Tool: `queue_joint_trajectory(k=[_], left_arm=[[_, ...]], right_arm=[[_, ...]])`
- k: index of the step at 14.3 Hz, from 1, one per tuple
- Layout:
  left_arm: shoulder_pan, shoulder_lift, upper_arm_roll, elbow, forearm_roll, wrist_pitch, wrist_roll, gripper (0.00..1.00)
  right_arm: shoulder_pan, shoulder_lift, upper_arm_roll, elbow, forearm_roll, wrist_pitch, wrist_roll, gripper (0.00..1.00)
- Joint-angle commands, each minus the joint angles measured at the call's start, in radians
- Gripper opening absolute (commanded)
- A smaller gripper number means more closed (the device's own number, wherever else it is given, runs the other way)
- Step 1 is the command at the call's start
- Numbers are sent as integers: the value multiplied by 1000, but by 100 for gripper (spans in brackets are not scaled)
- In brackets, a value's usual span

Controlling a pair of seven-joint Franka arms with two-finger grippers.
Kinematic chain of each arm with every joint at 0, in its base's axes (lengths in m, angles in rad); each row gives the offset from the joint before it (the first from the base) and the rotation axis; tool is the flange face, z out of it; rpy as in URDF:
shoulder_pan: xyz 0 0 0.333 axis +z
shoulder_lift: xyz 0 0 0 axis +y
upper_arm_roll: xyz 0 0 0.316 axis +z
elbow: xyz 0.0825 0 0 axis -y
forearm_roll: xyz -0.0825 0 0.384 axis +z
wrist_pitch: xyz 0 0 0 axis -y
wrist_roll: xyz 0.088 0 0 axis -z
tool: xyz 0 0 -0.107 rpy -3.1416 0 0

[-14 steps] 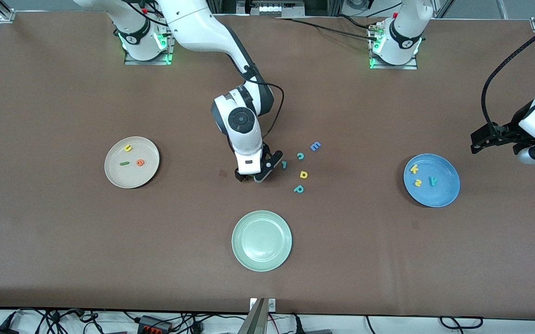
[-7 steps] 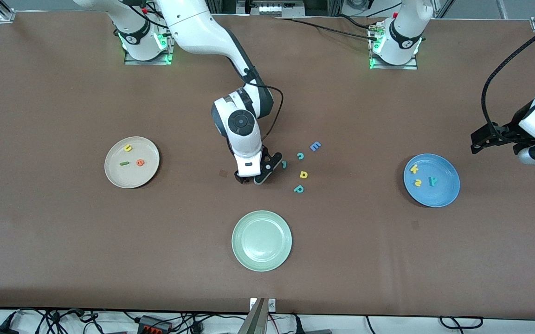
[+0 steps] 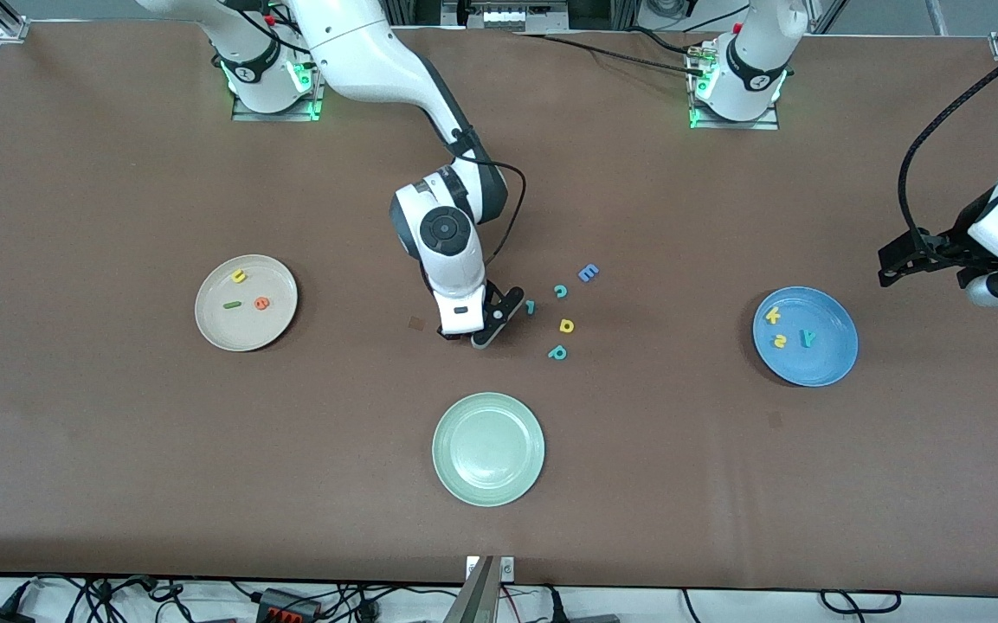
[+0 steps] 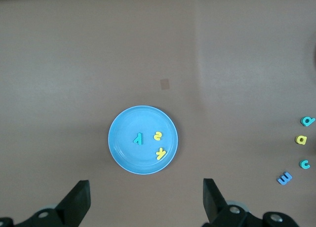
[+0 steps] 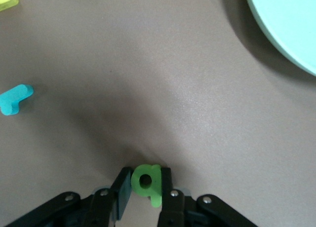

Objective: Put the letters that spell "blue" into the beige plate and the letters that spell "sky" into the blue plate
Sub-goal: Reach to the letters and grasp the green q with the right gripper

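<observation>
The green "b" [image 5: 146, 181] looks like matt foam, clamped between the right gripper's [image 5: 145, 197] black plastic fingers [image 5: 122, 191] (slightly shiny, with small metal screws). Under them the brown table [image 5: 163, 89] cover is matt and smooth; ahead of the gripper, the pale green plate [image 5: 291, 24] has a faint sheen.

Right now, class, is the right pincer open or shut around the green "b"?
Shut on it: in the right wrist view the right pincer has both fingers pressed against the green "b" on the table.

Green "b" [image 5: 146, 181] hidden under right gripper [image 3: 461, 337] in front view.
</observation>
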Motion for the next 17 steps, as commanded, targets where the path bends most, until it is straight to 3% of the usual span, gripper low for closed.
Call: queue_joint_trajectory(k=[1,6,8,13,17], left_arm=[[1,12,2,28,14,-14,12,100],[1,12,2,28,14,-15,6,100],[1,12,2,28,14,-17,4,100],[6,12,3,28,10,-17,4,100],[10,14,3,28,7,-17,3,100]], right_arm=[[-10,9,7,9,3,-5,10,26],[-79,-3,4,4,9,-17,76,23],[-104,-32,-6,4,10,-81,114,23],[-98,-95,-169,-28,12,-296,148,23],[-104,-201,-255,-225,12,-305,130,23]])
